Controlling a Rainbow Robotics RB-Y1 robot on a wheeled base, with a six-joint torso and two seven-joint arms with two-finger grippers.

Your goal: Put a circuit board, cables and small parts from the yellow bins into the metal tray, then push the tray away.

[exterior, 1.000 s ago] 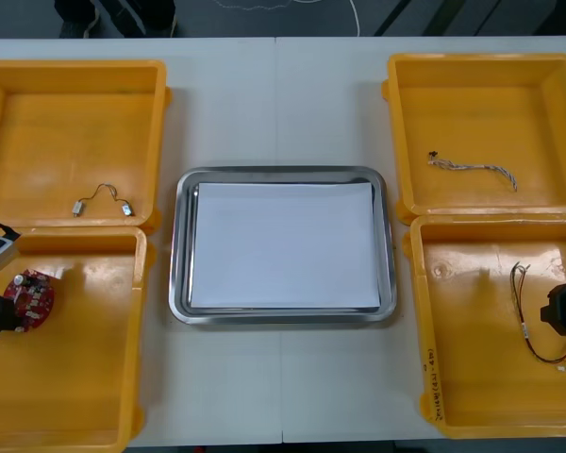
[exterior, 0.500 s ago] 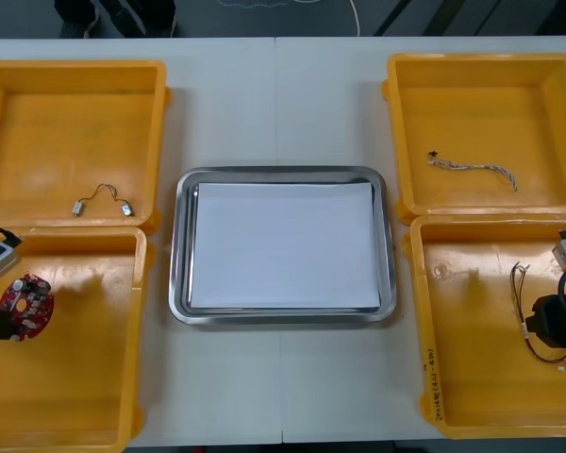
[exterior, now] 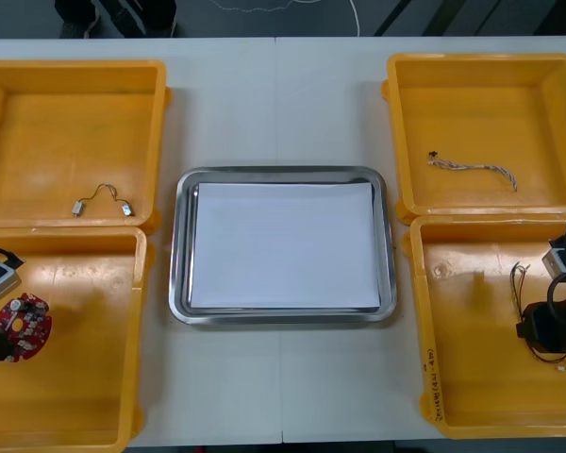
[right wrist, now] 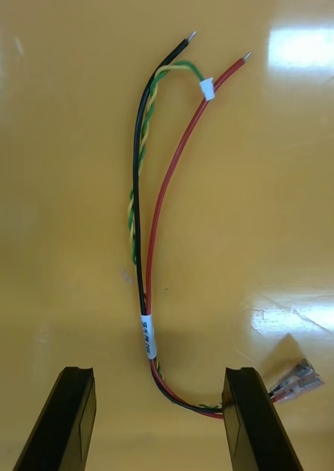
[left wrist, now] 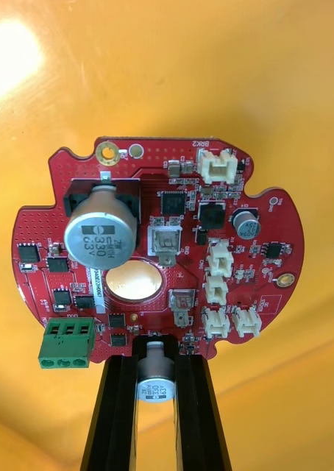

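Red and round, the circuit board (left wrist: 160, 250) was over the near yellow bin (exterior: 85, 396) left of the metal tray (exterior: 178, 245), its edge clamped in the left gripper (left wrist: 156, 362). Right of the tray, over a second yellow bin (exterior: 472, 377), the right gripper (right wrist: 160, 373) hung with fingers spread wide, the black, red and yellow-green cable (right wrist: 148, 335) lying between them. The tray, white inside, sat on the counter (exterior: 274, 104).

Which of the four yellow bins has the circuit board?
The left near bin, where the left gripper holds the circuit board; the other three have none.
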